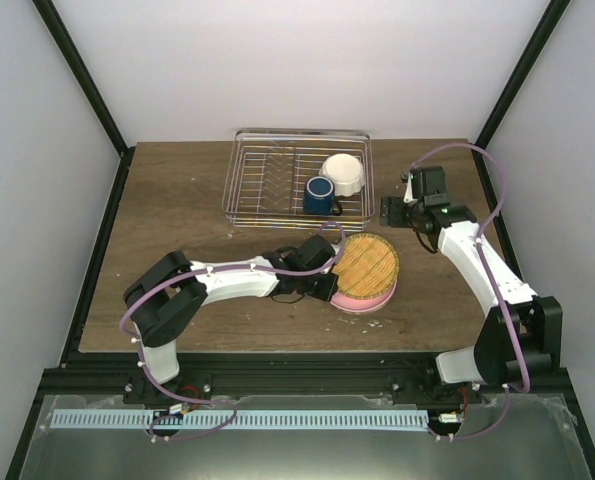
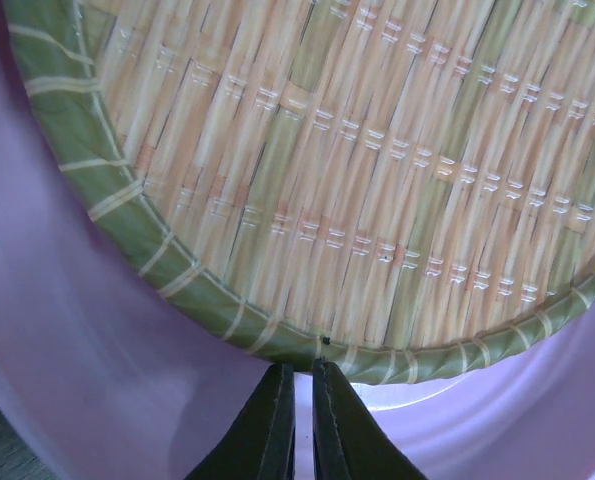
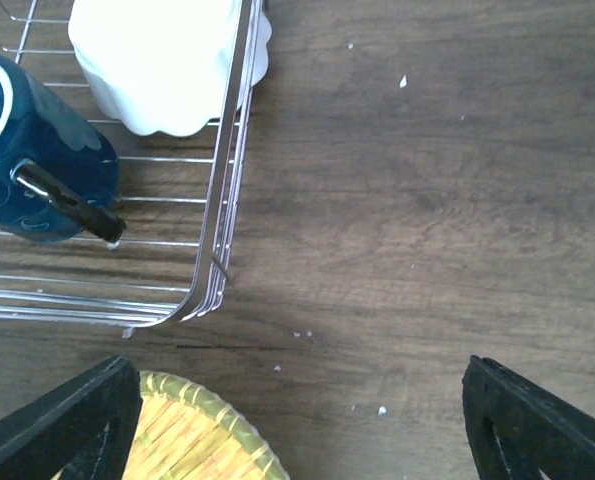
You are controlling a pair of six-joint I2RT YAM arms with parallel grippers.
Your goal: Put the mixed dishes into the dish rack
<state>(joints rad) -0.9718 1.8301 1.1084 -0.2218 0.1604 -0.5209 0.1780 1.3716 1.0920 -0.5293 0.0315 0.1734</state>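
A yellow-lime woven plate [image 1: 368, 262] [image 2: 377, 180] lies on top of the pink plate [image 1: 362, 299] [image 2: 67, 340] at mid-table. My left gripper [image 1: 329, 266] [image 2: 302, 368] is at the woven plate's left rim, with its dark jaws shut and the tips pinching the green rim edge. The dish rack [image 1: 245, 190] [image 3: 222, 200] stands at the back. It holds the dark blue mug [image 1: 320, 195] [image 3: 32, 160] and the white scalloped bowl [image 1: 344, 173] [image 3: 162, 60]. My right gripper [image 1: 393, 210] [image 3: 297, 400] hovers open over bare wood just right of the rack, holding nothing.
The wooden table [image 1: 177, 220] ends in a black frame at the left, right and front, with white walls behind. Small white crumbs [image 3: 381, 410] dot the wood near the rack's corner. The woven plate's edge [image 3: 192, 435] shows at the bottom left of the right wrist view.
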